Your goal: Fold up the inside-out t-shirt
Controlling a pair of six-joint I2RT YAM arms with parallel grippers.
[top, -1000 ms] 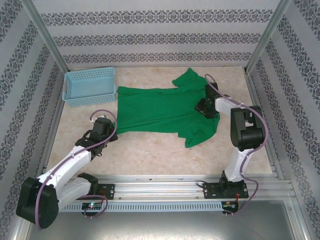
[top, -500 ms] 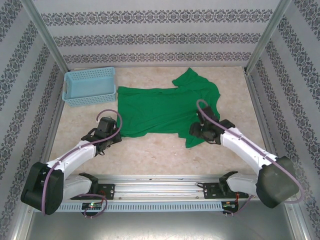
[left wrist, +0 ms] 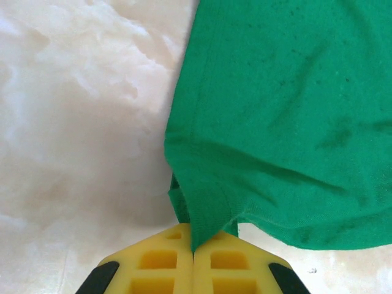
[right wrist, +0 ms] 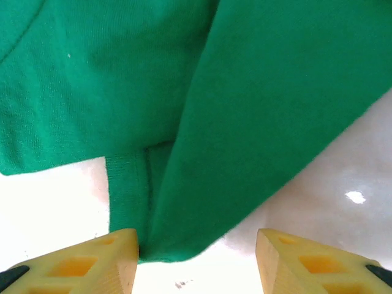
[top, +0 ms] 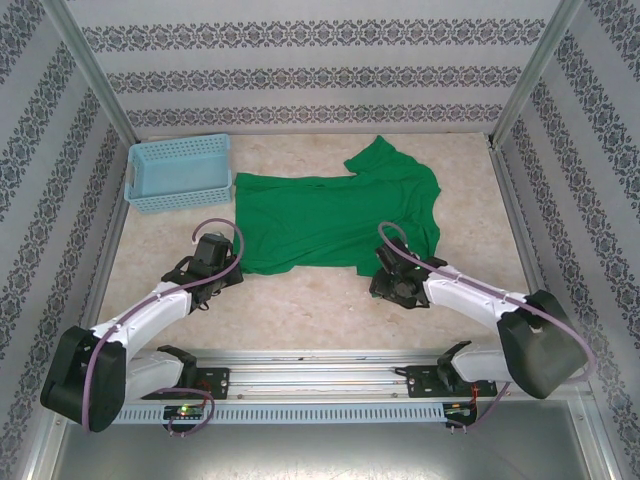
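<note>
Inside-out t-shirt (top: 330, 215), plain bright green soft cloth, short-sleeved: lay spread flat on the pale marbled table top (top: 300, 315), hem to the left, sleeves to the right.

Left gripper (left wrist: 193, 251), yellow foam pads: jaws were closed tight with a fold of the hem's near-left corner pinched between them, and the cloth lifted slightly off the table into the pads. Its place matched that of half a second before. In the half second before that, the gripper had come down lower and a little nearward and to the right.

Right gripper (right wrist: 197, 245), matching yellow pads: jaws stood about half apart and held nothing. The tip of the near sleeve lay between the pads, against one and clear of the other. A second before, this gripper had sat over the shirt's right shoulder area, farther up the table. It had since come nearward to the sleeve's near tip, the arm stretched low across from the right.

Shirt outline: slightly changed over that second, the near-left corner drawn a little nearward, with no fold yet made.

Light blue plastic mesh basket (top: 180, 172): stood at the far left, just beside the hem edge, untouched.

Judgement: one near corner was secured and the other lined up. The right jaws would likely need to close on the sleeve tip before both arms could carry the near edge over.
</note>
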